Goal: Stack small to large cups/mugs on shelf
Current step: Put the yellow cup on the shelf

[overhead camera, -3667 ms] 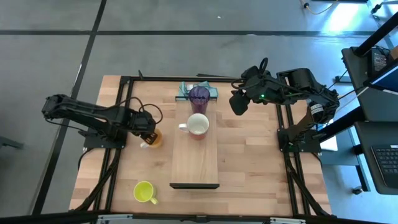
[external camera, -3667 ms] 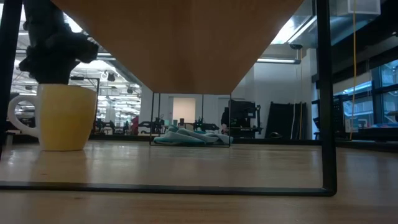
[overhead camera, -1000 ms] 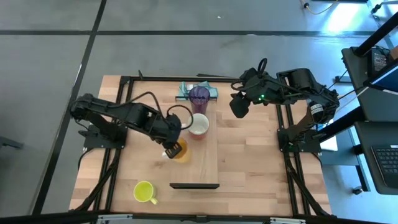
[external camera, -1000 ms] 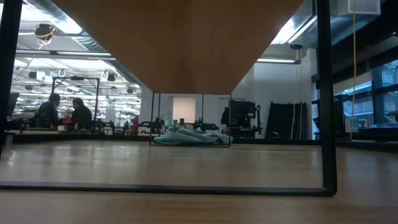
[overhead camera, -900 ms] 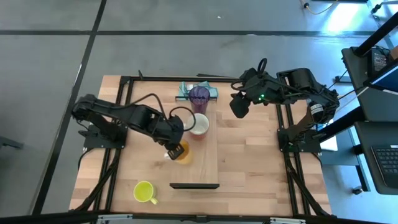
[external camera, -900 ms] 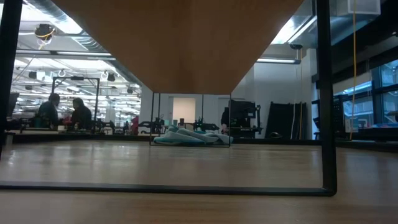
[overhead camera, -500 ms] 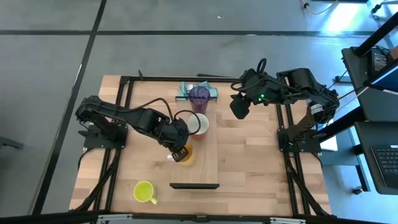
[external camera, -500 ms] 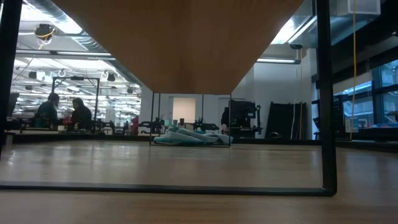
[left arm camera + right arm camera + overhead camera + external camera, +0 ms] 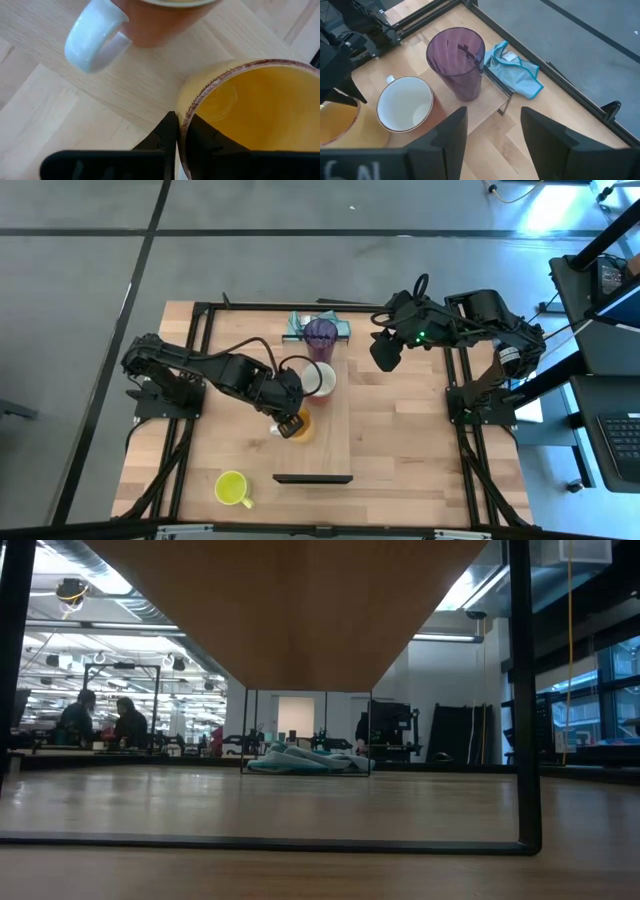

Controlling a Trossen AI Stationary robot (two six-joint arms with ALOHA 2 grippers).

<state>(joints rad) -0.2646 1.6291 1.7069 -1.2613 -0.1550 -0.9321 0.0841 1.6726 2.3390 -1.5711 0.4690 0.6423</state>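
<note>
The orange mug [image 9: 299, 427] is over the left edge of the pale shelf [image 9: 325, 445], in my left gripper [image 9: 289, 422], which is shut on its rim. The red mug with a white inside [image 9: 320, 380] and the purple tumbler [image 9: 320, 333] stand on the shelf's far end. The yellow-green mug [image 9: 232, 488] stands on the table at the near left. My right gripper [image 9: 383, 352] hangs open and empty at the far right, beyond the shelf. The right wrist view shows the tumbler [image 9: 458, 60], the red mug [image 9: 405, 106] and the orange mug [image 9: 337, 126]. My left gripper pinches the orange mug's rim [image 9: 189, 112] on the side toward the table's left, one finger [image 9: 169, 134] outside the wall and one finger [image 9: 200, 136] inside. The fingers come from above, slanting from the left. The mug is upright; whether its base touches the shelf I cannot tell.
A teal cloth [image 9: 298, 326] lies at the far edge behind the tumbler. The red mug's white handle [image 9: 95, 35] points left, close to the orange mug. The shelf has a dark strip [image 9: 313, 478] at its near end and stands raised on a black frame [image 9: 530, 740].
My left gripper has carried the orange mug a little toward the table's right edge, farther over the shelf's left edge just near of the red mug. The mug stays upright. In the last half second it has kept almost still.
</note>
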